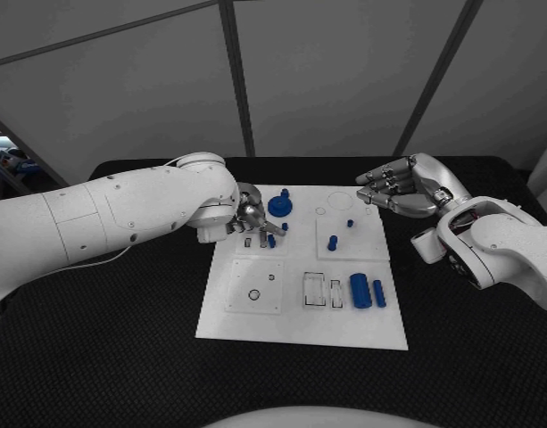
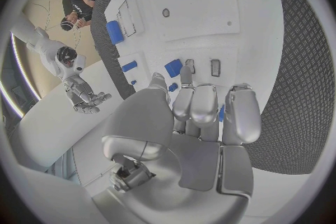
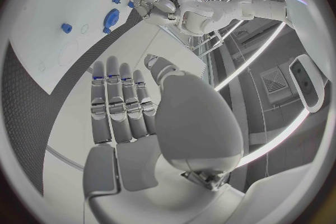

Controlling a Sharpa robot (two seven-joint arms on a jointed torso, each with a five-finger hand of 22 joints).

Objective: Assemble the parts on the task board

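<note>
Hovering left hand [image 1: 250, 217] over task board [image 1: 293, 321]

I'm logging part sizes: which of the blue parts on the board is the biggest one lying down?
The thick blue cylinder near the board's front right, lying beside a slimmer blue pin. The other blue parts farther back look smaller.

The worktop [image 1: 119, 357] is black with a fine textured surface, and it reaches from the near edge back to the grey panelled wall at the far side. A white task board [image 1: 302, 325] lies flat on it around the middle, its long side running from near to far. Bare black surface shows on the left, on the right and on the near side of the board.
</note>
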